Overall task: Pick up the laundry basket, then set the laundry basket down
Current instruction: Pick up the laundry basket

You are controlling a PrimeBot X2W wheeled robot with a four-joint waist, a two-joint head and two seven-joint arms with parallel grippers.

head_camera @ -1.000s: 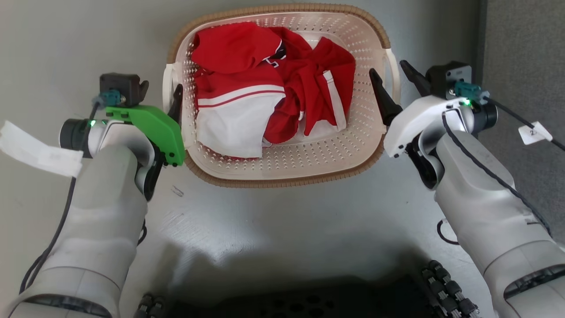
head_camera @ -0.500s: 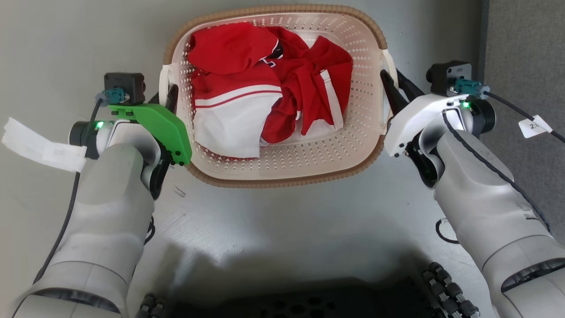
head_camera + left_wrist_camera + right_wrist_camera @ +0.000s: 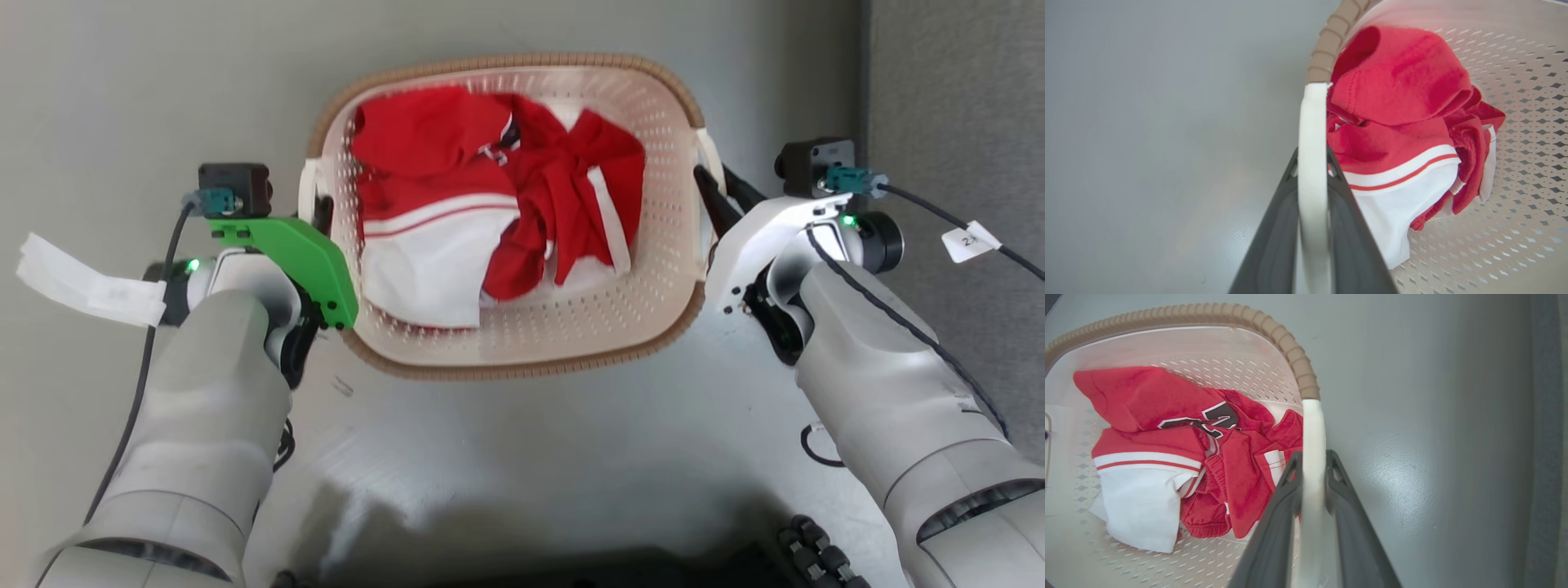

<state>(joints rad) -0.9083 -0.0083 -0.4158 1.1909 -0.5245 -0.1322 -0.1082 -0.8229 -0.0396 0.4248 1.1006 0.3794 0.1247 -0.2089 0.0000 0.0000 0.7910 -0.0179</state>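
I count one cream-white perforated plastic laundry basket [image 3: 531,339]. My left end effector [image 3: 320,214] and right end effector [image 3: 712,181] make two.

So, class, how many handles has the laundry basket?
2 on the laundry basket: left handle, in the jaws of the left gripper; right handle, in the jaws of the right gripper.

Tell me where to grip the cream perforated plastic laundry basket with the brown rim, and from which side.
Take the laundry basket by its thin white side handles: left gripper on the left handle, right gripper on the right handle, each from its own side, fingers straddling the strip. The strips fit between the fingers; paired grips should keep the load level.
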